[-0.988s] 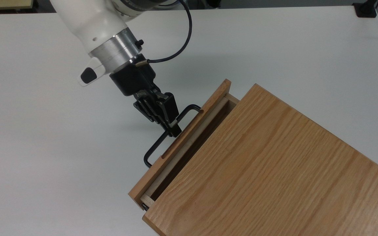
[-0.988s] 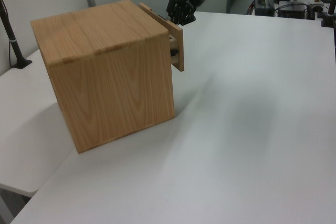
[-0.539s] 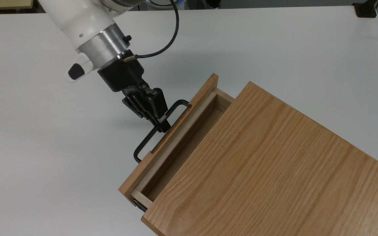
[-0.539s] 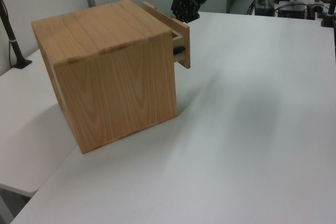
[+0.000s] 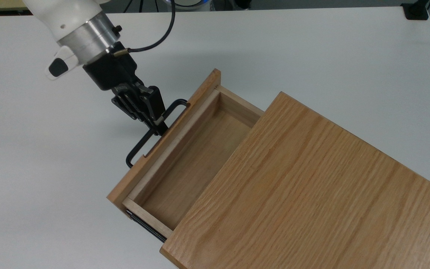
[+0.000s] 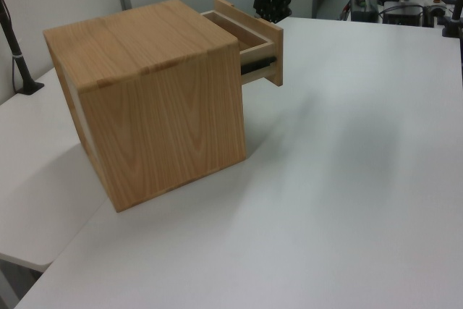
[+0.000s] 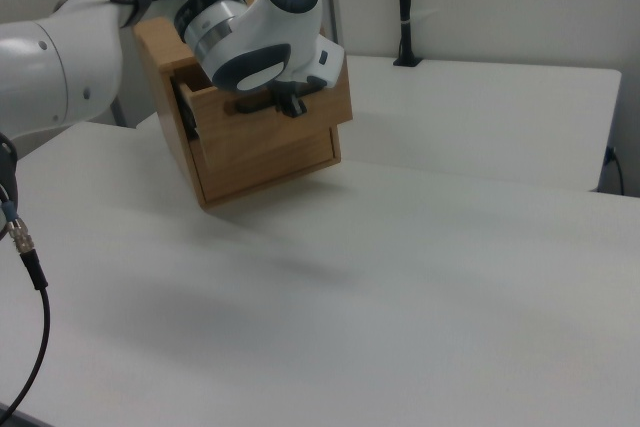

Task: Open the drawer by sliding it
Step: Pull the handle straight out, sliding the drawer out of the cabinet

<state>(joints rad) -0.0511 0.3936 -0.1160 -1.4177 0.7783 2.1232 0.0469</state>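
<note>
Drawer (image 5: 185, 168) stands partly pulled out of the oak-grained cabinet (image 5: 312, 194) in the top view, its pale plank floor bare and its front board toward the top view's left. A black side rail shows under its near corner. The thin black handle (image 5: 146, 140) juts from the front board, and the gripper (image 5: 159, 125) has its jaws closed on the bar, a little toward the upper end of it. The arm (image 5: 77, 26) comes down from the top view's upper left, with a dark cable looping off the wrist. The cabinet sits on the white counter (image 5: 312, 56).

From the left view, the cabinet (image 6: 152, 99) appears as a tall wooden box on the counter (image 6: 347, 200), with the drawer (image 6: 249, 37) sticking out at its top toward the left view's right. The gripper (image 6: 271, 5) sits just beyond the front board; the jaws are probably on the handle, though the board hides the contact.

From the right view, the white arm (image 7: 60, 57) reaches across from the right view's left, and its wrist covers much of the drawer (image 7: 250, 112) front. The cabinet (image 7: 260, 157) stands flat, its near bottom edge resting on the counter (image 7: 400, 297).
</note>
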